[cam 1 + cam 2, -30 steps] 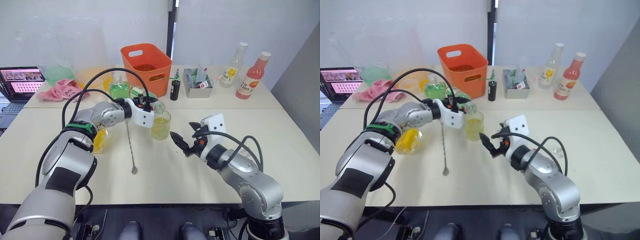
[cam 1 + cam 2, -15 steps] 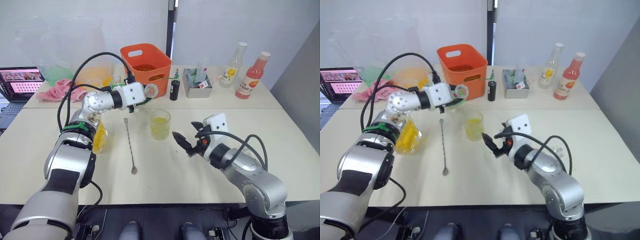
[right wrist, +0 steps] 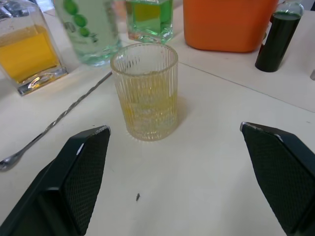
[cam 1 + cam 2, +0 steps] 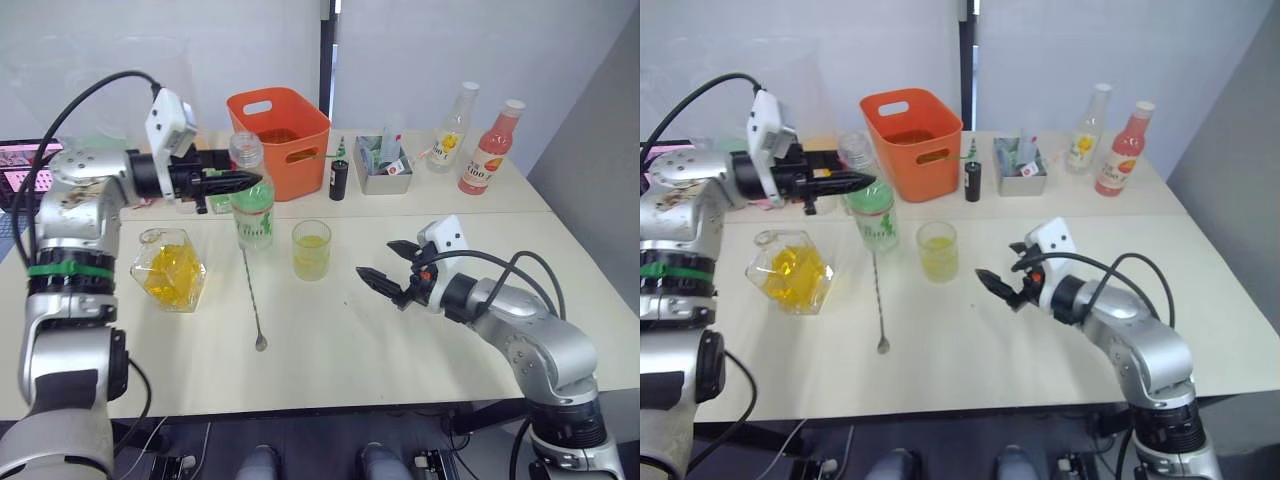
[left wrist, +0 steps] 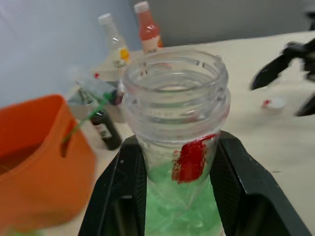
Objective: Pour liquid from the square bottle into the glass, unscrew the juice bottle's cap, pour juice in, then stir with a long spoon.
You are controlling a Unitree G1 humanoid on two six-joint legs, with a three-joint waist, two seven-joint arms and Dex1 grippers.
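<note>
Silver metal, long and thin, one stirring spoon (image 4: 253,300) lies flat on the pale table (image 4: 330,350), its bowl at the near end. The right gripper (image 4: 380,288) hangs just above the table with its two black fingers spread wide and nothing in them. Its wrist view looks at one ribbed glass (image 3: 146,93) a little way in front of the open fingers. The glass has some yellow drink in the bottom and stands beside the top end of the spoon.

To the left stands one square glass bottle of orange-yellow liquid (image 4: 172,270). Just behind the spoon is one clear plastic juice bottle with green drink (image 4: 252,195). It is held upright above the table and its cap is off. The left gripper (image 4: 245,181) is clamped on this bottle below its neck. The left wrist view shows one finger (image 5: 115,196) pressed to each side. That view also shows a small white round thing (image 5: 274,103) on the table near the right gripper.

Farther back are one orange plastic basket (image 4: 278,140), one small dark bottle (image 4: 339,180), one grey tray (image 4: 380,178) and two tall bottles, one clear with a yellow label (image 4: 448,142), one pink-red (image 4: 484,150). The right wrist view shows one bottle of green liquid (image 3: 147,19) too.
</note>
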